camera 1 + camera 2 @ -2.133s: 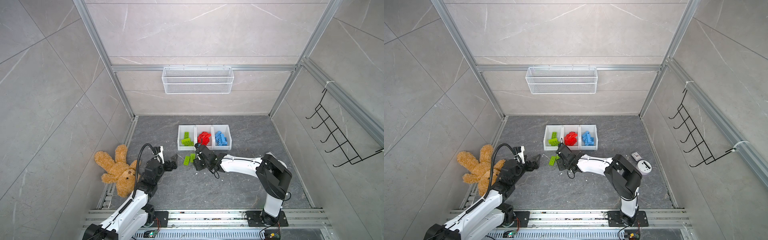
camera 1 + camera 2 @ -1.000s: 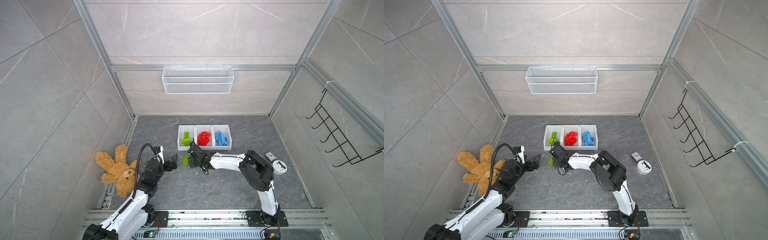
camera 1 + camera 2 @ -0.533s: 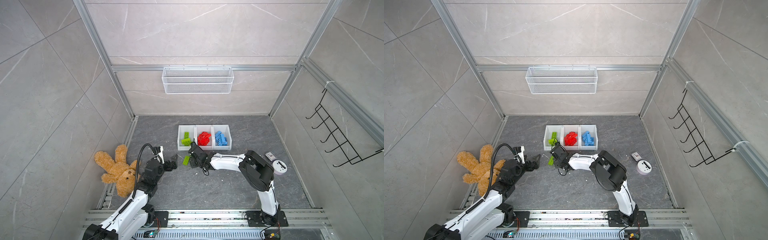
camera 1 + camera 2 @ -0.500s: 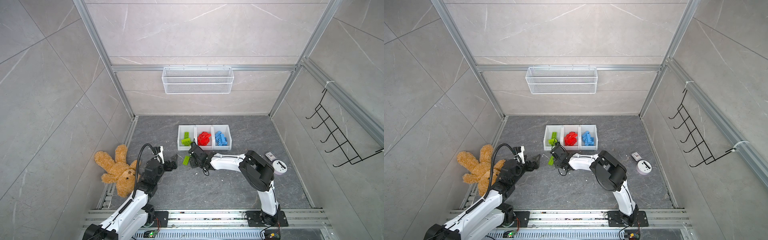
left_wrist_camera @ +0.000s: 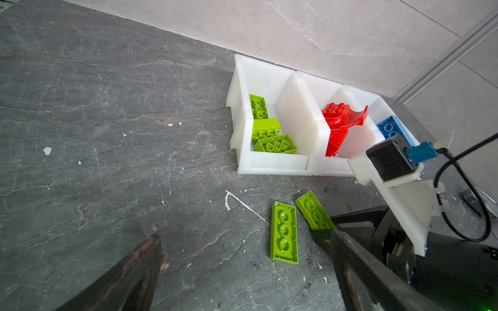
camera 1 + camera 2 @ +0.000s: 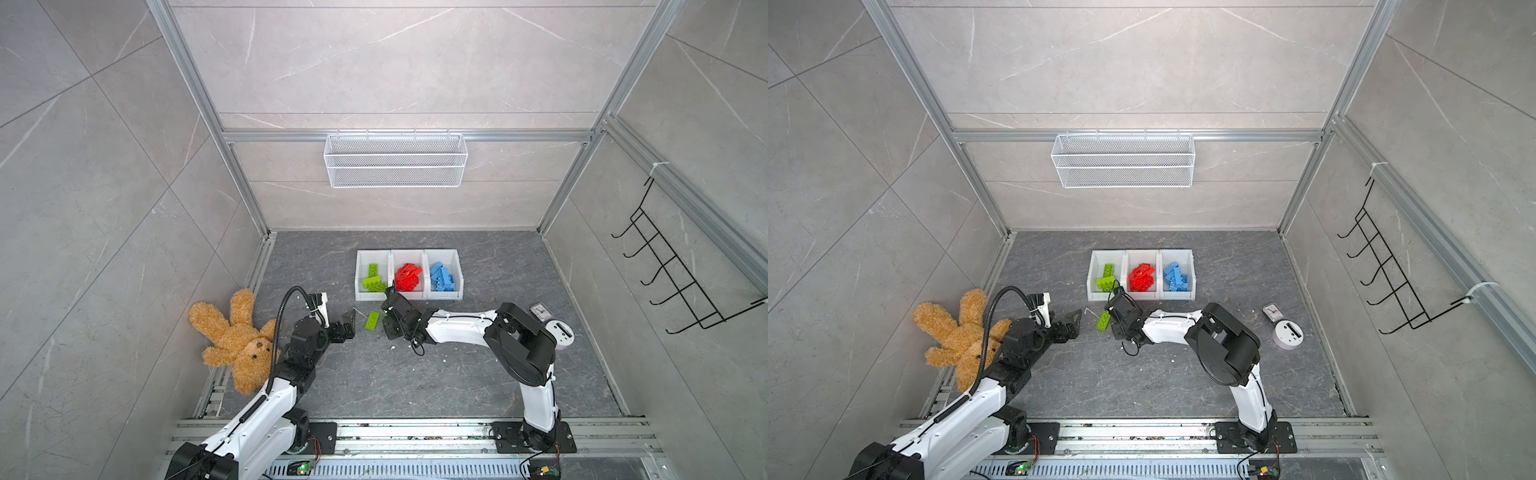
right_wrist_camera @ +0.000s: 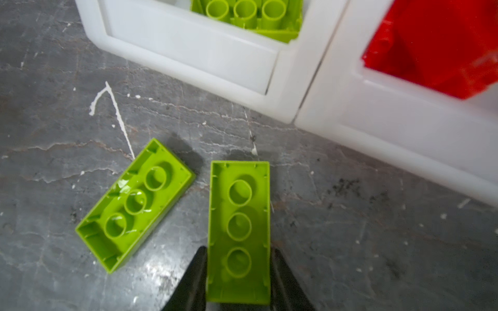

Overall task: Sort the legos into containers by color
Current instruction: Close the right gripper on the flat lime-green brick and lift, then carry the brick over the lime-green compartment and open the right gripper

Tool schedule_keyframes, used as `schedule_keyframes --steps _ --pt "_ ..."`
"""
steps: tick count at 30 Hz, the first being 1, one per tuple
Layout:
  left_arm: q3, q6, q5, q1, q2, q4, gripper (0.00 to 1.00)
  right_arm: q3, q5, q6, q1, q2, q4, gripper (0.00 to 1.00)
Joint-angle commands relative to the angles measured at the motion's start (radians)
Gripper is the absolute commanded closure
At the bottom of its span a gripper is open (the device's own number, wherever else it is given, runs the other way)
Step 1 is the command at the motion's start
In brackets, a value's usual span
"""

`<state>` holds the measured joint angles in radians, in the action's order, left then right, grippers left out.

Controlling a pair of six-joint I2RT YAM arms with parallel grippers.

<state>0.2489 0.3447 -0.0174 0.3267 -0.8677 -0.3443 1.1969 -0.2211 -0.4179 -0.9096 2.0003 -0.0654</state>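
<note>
1. The right fingers (image 7: 194,280) are clamped on the long sides of a green brick (image 7: 238,215). The brick is hollow side up, just in front of the bins. Whether it is off the bench (image 7: 350,242) cannot be told.
2. A second green brick (image 7: 134,204) lies hollow side up on the bench, just beside the held one but not touching it, and at an angle to it. Both top views show it between the two arms (image 6: 372,321) (image 6: 1103,321).
3. Three white bins (image 6: 407,253) stand joined in a row. The left one holds green bricks (image 6: 372,278), the middle one red bricks (image 6: 408,277), and the right one blue bricks (image 6: 442,277).
4. The left fingers (image 5: 129,274) are wide apart, well above the bench. They are near the second green brick but not touching it.
</note>
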Motion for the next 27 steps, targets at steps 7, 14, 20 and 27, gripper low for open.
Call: schedule_keyframes --steps 7,14,20,27 --pt "0.008 0.002 -0.002 0.002 0.011 -0.049 0.01 -0.021 0.028 0.058 -0.001 -0.155 -0.04 0.69" --pt "0.009 0.002 -0.009 0.002 -0.001 -0.056 0.01 0.15 0.025 0.156 0.001 -0.135 -0.089 0.68" --pt "0.001 0.0 -0.017 0.002 0.02 -0.053 0.01 0.287 0.031 0.203 0.041 -0.043 -0.063 0.68" --pt "-0.003 -0.007 -0.03 0.002 0.03 -0.05 0.01 0.443 0.117 0.182 0.102 0.102 -0.067 0.68"
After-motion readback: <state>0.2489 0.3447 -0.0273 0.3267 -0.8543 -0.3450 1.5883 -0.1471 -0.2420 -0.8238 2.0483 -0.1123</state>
